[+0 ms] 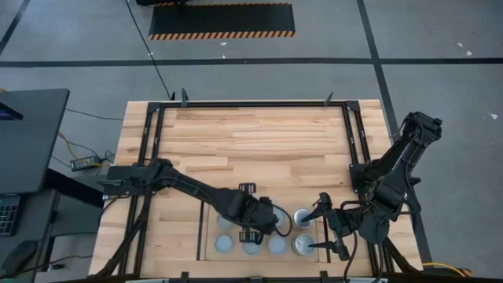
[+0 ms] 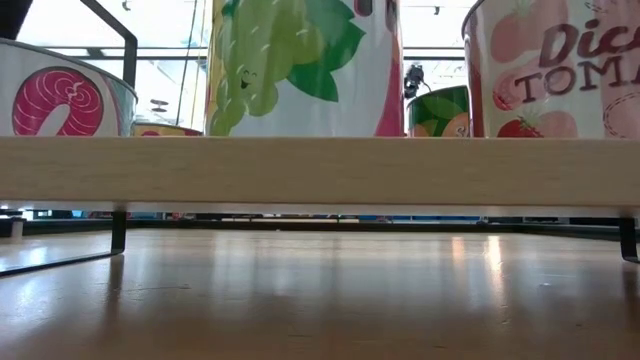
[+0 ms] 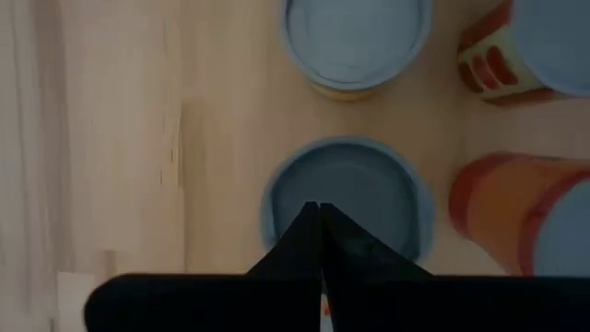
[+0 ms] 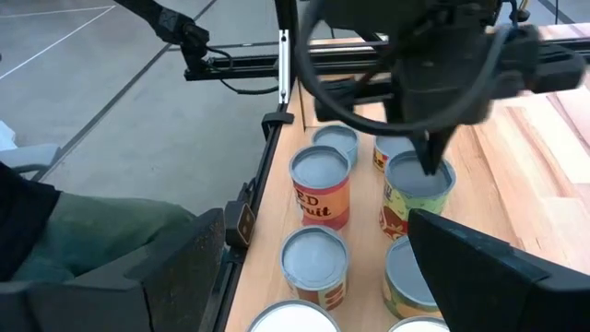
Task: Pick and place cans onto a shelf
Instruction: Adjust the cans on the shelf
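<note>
Several cans stand in two rows on the light-wood shelf at the table's near edge. In the low view they rise above the shelf board. My left gripper is shut and points down over the grey top of one can in the far row; the same can shows in the right wrist view. My right gripper hangs open at the shelf's right end, above the cans there, with nothing between its fingers. My left gripper comes from above with its shut fingertips over the middle of the can's top. I cannot tell whether they touch it. The can stands upright on the shelf.
Neighbouring cans stand close around the one under my left gripper. Dark metal rails frame the bare wooden table beyond the shelf. A person's green-clad leg shows beside the table's near edge.
</note>
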Robot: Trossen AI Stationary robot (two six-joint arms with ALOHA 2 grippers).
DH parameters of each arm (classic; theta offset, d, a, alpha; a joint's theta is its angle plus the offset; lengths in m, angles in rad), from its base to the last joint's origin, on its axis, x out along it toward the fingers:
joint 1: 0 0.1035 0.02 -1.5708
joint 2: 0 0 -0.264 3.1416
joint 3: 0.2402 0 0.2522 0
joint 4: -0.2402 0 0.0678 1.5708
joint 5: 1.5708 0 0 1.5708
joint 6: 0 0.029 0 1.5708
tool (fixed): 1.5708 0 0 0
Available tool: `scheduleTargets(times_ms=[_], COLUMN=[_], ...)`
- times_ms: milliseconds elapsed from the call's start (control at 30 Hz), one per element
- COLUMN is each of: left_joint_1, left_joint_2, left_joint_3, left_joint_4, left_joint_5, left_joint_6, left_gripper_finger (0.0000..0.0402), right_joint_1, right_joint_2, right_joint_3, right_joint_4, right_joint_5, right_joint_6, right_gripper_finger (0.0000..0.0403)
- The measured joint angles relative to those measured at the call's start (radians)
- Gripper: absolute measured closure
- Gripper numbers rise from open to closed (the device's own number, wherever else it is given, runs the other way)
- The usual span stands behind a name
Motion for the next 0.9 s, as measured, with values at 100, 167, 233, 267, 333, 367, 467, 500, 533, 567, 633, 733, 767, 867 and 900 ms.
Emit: scheduleTargets(times_ms=[100, 167, 233, 267, 333, 367, 467, 500, 533, 567, 633, 733, 767, 867, 900], left_joint_1=[0.017, 0.021, 0.021, 0.021, 0.020, 0.020, 0.020, 0.020, 0.020, 0.020, 0.020, 0.020, 0.020, 0.020, 0.020], left_joint_2=[0.000, 0.000, 0.000, 0.000, 0.000, 0.000, 0.000, 0.000, 0.000, 0.000, 0.000, 0.000, 0.000, 0.000, 0.000], left_joint_3=[-0.002, -0.002, -0.002, -0.002, -0.002, -0.002, -0.002, -0.002, -0.002, -0.002, -0.002, -0.002, -0.002, -0.003, -0.003], left_joint_4=[0.001, 0.002, 0.002, 0.002, 0.003, 0.003, 0.002, 0.000, -0.006, -0.017, -0.031, -0.040, -0.040, -0.043, -0.046], left_joint_5=[-0.002, -0.002, 0.001, 0.001, 0.002, 0.002, 0.002, 0.002, 0.003, 0.007, 0.021, 0.025, 0.025, 0.028, 0.028], left_joint_6=[0.000, 0.000, 0.000, 0.000, -0.010, -0.027, -0.041, -0.042, -0.042, -0.043, -0.053, -0.059, -0.059, -0.059, -0.057], left_gripper_finger=[0.0399, 0.0399, 0.0399, 0.0399, 0.0399, 0.0399, 0.0399, 0.0399, 0.0399, 0.0399, 0.0399, 0.0399, 0.0399, 0.0399, 0.0399], right_joint_1=[0.000, 0.000, 0.000, 0.000, 0.000, 0.000, 0.000, 0.000, 0.000, 0.000, 0.000, 0.000, 0.000, 0.000, 0.000], right_joint_2=[0.000, 0.000, 0.000, 0.000, 0.000, 0.000, 0.000, 0.000, 0.000, 0.000, 0.000, 0.000, 0.000, 0.000, 0.000], right_joint_3=[0.000, 0.000, 0.000, 0.000, 0.000, 0.000, 0.000, 0.000, 0.000, 0.000, 0.000, 0.000, 0.000, 0.000, 0.000], right_joint_4=[0.000, 0.000, 0.000, 0.000, 0.000, 0.000, 0.000, 0.000, 0.000, 0.000, 0.000, 0.000, 0.000, 0.000, 0.000], right_joint_5=[0.000, 0.000, 0.000, 0.000, 0.000, 0.000, 0.000, 0.000, 0.000, 0.000, 0.000, 0.000, 0.000, 0.000, 0.000], right_joint_6=[0.000, 0.000, 0.000, -0.001, -0.002, -0.002, -0.003, -0.003, -0.003, -0.003, -0.003, -0.003, -0.003, -0.003, -0.003], right_gripper_finger=[0.0055, 0.0055, 0.0055, 0.0055, 0.0055, 0.0055, 0.0055, 0.0055, 0.0055, 0.0055, 0.0055, 0.0055, 0.0055, 0.0055, 0.0055])
